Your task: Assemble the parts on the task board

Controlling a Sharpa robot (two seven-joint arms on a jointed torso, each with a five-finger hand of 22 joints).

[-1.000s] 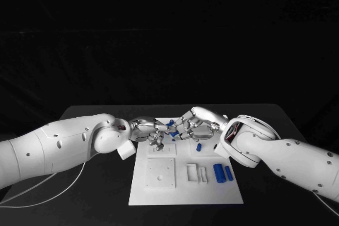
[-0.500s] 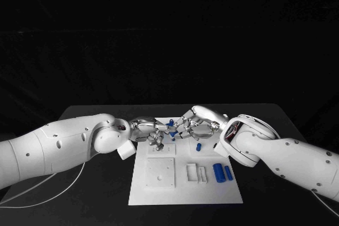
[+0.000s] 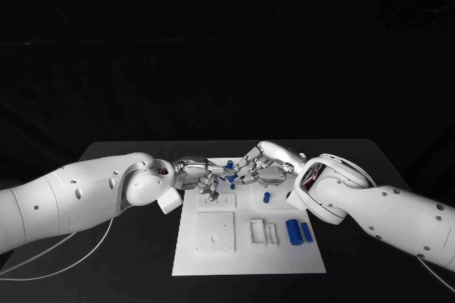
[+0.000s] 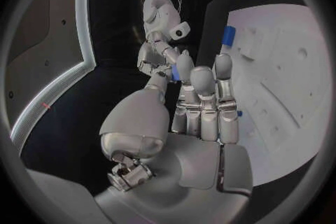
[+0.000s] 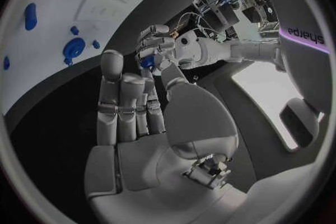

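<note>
A: Where do we see the part [image 3: 229, 165]?
B: Pinched between our left hand [image 3: 199, 174] and right hand [image 3: 258, 171], above the board's [image 3: 248, 260] far edge.
A: Around it?
B: Two cylinders [image 3: 298, 231] lie near the board's right edge.

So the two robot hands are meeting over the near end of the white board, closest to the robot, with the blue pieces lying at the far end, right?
Not quite. The head view shows the left robot hand and the right robot hand meeting over the far end of the white board, away from the robot. Loose blue pieces lie nearer the robot, on the board's right side.
</note>
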